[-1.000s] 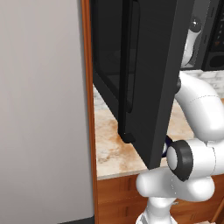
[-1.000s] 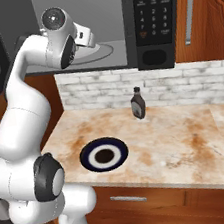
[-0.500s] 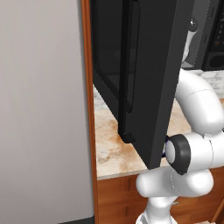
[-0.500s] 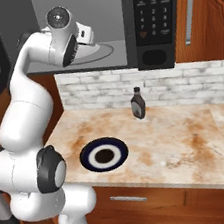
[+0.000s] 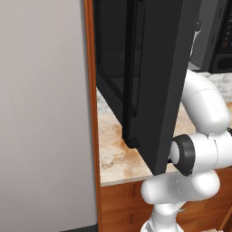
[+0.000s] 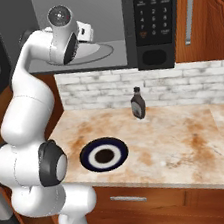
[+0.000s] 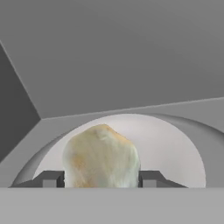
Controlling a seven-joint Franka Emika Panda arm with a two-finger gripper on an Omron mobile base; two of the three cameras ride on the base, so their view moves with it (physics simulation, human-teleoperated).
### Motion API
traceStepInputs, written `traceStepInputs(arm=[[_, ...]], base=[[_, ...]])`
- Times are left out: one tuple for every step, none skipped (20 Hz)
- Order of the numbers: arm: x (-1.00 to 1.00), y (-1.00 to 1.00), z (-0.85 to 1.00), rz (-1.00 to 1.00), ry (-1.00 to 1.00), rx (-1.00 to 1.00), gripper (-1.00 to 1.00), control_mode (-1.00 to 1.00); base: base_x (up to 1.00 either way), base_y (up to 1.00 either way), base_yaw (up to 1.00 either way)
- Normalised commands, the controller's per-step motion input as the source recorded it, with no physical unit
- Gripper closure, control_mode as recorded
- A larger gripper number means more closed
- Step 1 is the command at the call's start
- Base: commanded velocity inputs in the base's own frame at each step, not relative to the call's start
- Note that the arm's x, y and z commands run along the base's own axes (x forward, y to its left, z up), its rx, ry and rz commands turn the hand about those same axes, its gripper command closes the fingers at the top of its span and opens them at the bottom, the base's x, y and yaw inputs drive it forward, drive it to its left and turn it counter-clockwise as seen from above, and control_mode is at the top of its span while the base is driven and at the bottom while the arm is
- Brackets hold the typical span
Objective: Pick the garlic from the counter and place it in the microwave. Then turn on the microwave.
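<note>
Grey microwave walls surround the hand, with open room above and behind. Its fingers grasp the garlic, a lumpy cream bulb apparently just over the round turntable. Outside, the black door stands open over the counter.

Left base view is sitting behind the arm's left side, pressing close against the swung-open microwave door, with a strip of counter showing below. Right base view is looking forward and down from farther back, taking in the same microwave and counter. Hand view is peering very near, inside the oven cavity, along the gripper.
</note>
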Motion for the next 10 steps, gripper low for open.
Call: traceStepInputs(arm=[[0.10, 0.05, -0.05, 0.04, 0.01, -0.03, 1.00, -1.00], [0.10, 0.06, -0.05, 0.04, 0.00, -0.03, 1.00, -1.00], [0.10, 0.05, -0.05, 0.04, 0.00, -0.03, 1.00, -1.00], [0.09, 0.05, -0.04, 0.04, 0.00, -0.03, 1.00, -1.00], [0.09, 0.05, -0.06, 0.03, 0.00, -0.03, 1.00, -1.00], [0.10, 0.03, -0.06, 0.03, 0.00, -0.03, 1.00, -1.00], [0.08, 0.02, -0.08, 0.04, 0.01, -0.04, 1.00, -1.00], [0.08, 0.01, -0.07, 0.04, 0.00, -0.04, 1.00, -1.00], [0.07, 0.01, -0.07, 0.04, 0.00, -0.04, 1.00, -1.00], [0.08, 0.01, -0.06, 0.04, 0.00, -0.03, 1.00, -1.00]], base=[[0.00, 0.00, 0.00], [0.00, 0.00, 0.00], [0.00, 0.00, 0.00], [0.00, 0.00, 0.00], [0.00, 0.00, 0.00], [0.00, 0.00, 0.00], [0.00, 0.00, 0.00], [0.00, 0.00, 0.00], [0.00, 0.00, 0.00], [0.00, 0.00, 0.00]])
